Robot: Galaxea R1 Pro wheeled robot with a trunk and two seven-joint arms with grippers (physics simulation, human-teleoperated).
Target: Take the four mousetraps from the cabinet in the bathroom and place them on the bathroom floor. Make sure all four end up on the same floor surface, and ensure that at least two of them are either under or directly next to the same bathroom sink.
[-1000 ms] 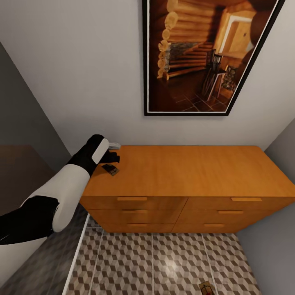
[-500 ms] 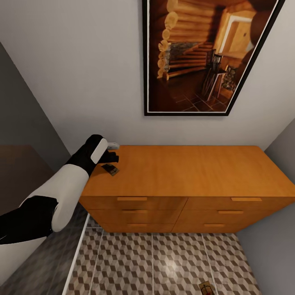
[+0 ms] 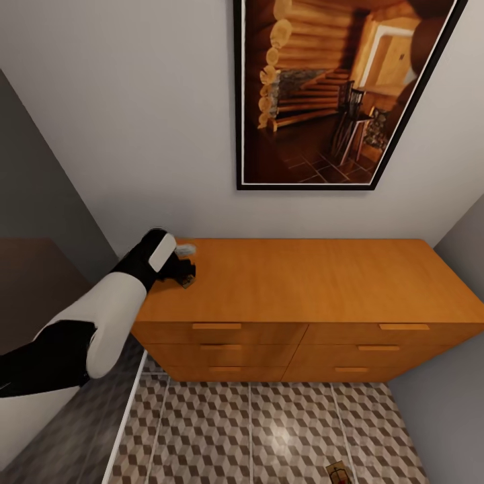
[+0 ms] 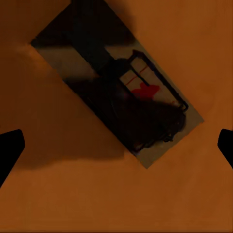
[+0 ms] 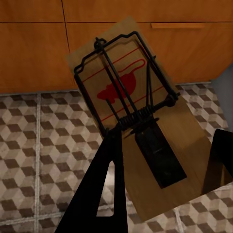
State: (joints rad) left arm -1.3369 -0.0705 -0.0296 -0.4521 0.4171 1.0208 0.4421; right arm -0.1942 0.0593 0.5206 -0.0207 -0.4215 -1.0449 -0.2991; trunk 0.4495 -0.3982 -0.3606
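Head view: left arm reaches out over the near-left corner of the orange-brown cabinet (image 3: 302, 282). The left tool (image 3: 180, 271) sits low over a mousetrap (image 3: 187, 281) lying flat on the cabinet top, close to its left edge; only a sliver of the trap shows past the dark wrist. Whether the fingers touch it, cannot tell from here. Framed picture (image 3: 339, 94) of a log interior on the wall above. Cube-patterned bathroom floor (image 3: 269, 423) in front of the drawers, with a second mousetrap (image 3: 337, 472) at the bottom edge of the frame.

Left wrist view: the mousetrap (image 4: 119, 99) lies diagonally on the wood, red spot and wire frame visible, partly shadowed. The two dark fingertips (image 4: 9, 148) stand wide apart at either side, clear of the board, gripping nothing.

Right wrist view: the right tool (image 5: 160, 187) has a mousetrap (image 5: 138, 121) clamped between its dark fingers, board tilted, above the floor tiles with the cabinet drawers behind.
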